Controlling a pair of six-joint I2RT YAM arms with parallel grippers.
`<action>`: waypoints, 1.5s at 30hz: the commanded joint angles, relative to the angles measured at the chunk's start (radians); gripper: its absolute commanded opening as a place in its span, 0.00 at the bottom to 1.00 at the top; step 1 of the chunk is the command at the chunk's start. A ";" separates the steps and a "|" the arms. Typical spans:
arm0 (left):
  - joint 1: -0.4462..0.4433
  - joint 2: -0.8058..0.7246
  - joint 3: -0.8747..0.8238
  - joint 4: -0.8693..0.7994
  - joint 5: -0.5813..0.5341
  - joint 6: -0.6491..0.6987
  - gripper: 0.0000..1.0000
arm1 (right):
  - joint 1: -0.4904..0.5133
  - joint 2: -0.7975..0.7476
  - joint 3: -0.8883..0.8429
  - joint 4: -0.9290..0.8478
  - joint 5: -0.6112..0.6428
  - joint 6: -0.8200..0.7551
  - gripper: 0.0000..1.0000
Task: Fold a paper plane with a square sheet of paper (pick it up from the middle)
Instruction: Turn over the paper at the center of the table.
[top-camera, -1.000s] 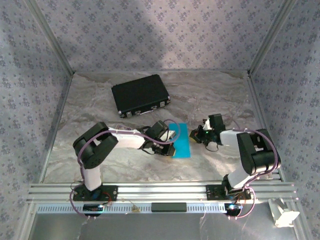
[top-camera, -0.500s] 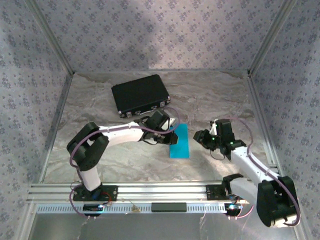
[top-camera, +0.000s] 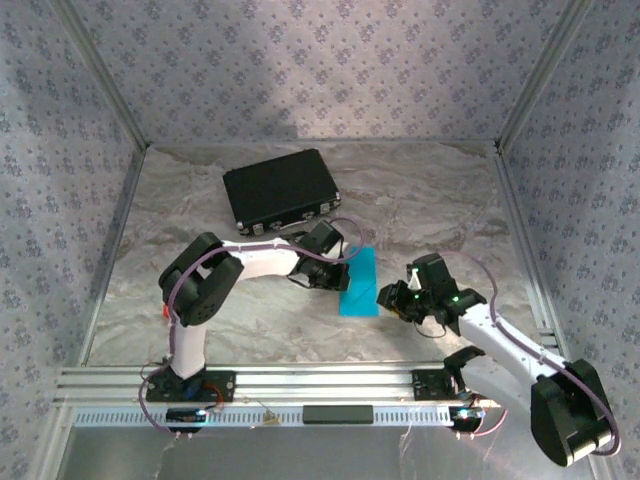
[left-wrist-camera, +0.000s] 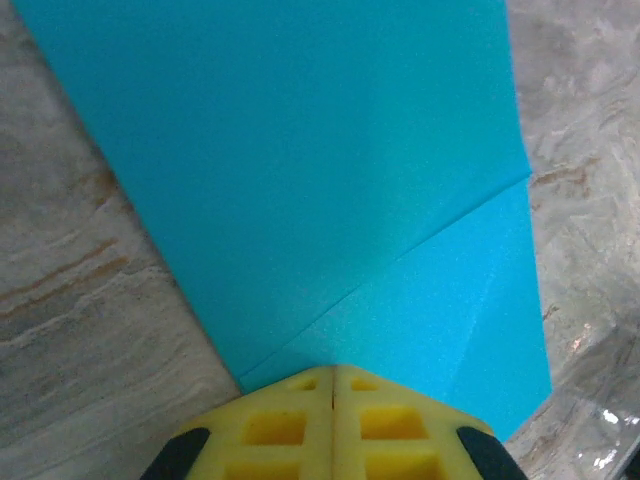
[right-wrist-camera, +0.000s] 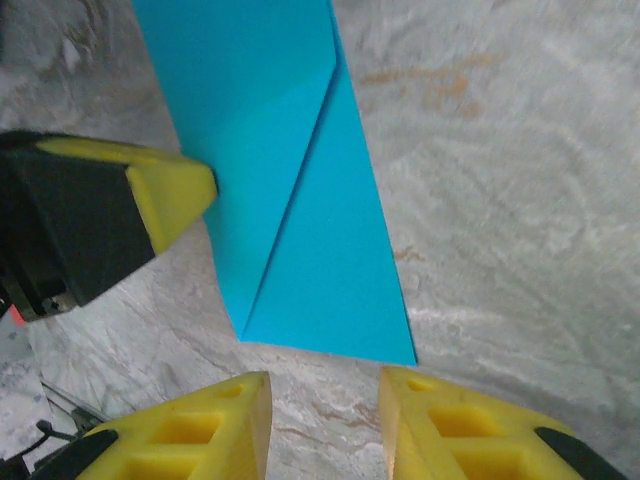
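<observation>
Two grippers are working at the folded square sheet of paper (top-camera: 360, 283) near the black case (top-camera: 280, 190): the left gripper (left-wrist-camera: 333, 372), squeezed shut, is pressing its edge, while the right gripper (right-wrist-camera: 325, 385), fingers apart, should be sliding in low and slow.

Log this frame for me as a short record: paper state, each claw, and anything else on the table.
paper: square sheet of paper, folded into a narrow strip with one diagonal flap, lying flat on the table
left arm: left claw shut, tips at the paper's edge
right arm: right claw open, nothing between its fingers, just short of the paper's end
other: black case farther back, apart from the paper
</observation>
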 joint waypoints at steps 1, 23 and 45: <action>-0.009 0.029 0.015 -0.045 -0.005 0.011 0.02 | 0.044 0.043 0.036 0.005 0.033 0.054 0.38; -0.014 0.010 -0.035 0.010 0.000 -0.017 0.02 | 0.093 0.247 0.032 0.199 0.089 0.118 0.39; -0.014 0.005 -0.042 0.021 0.003 -0.018 0.02 | 0.060 0.218 0.039 0.092 0.053 0.085 0.40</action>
